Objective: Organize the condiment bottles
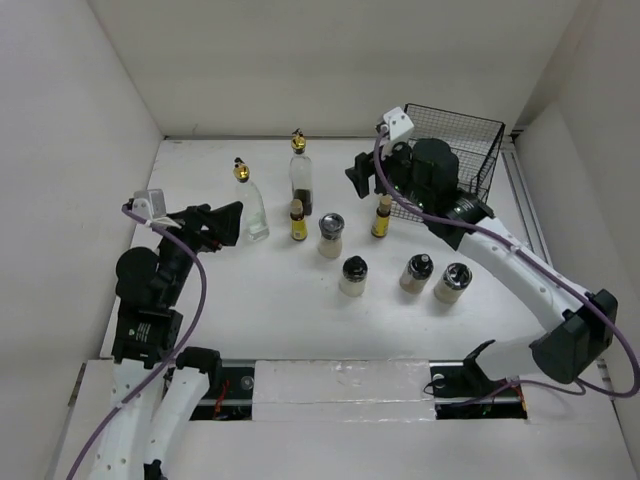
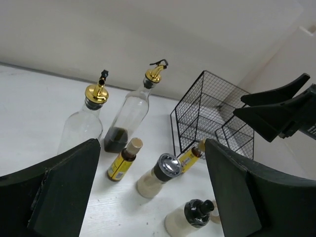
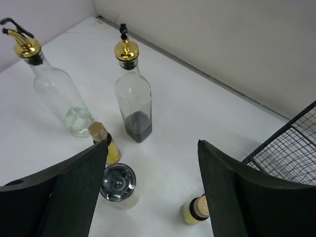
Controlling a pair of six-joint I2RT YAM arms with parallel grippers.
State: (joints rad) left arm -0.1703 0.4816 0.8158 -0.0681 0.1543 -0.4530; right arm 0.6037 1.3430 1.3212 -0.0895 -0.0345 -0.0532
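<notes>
I think the tall clear glass bottle with a gold pourer and a little clear liquid could fall over. It is thin and high, and the left gripper is just beside it. One bump from a finger would tip it, and it might hit the other tall glass bottle with dark liquid nearby. The right gripper is between that dark bottle and the black wire basket, so a wide swing could knock either one. Both grippers are spread wide open and hold nothing, and neither looks to be touching a bottle. All eight bottles stand upright on the white table. The two tall ones are at the back, two small yellow bottles with brown caps are just in front, and four squat shaker jars are nearest the arms. None is in the basket.
</notes>
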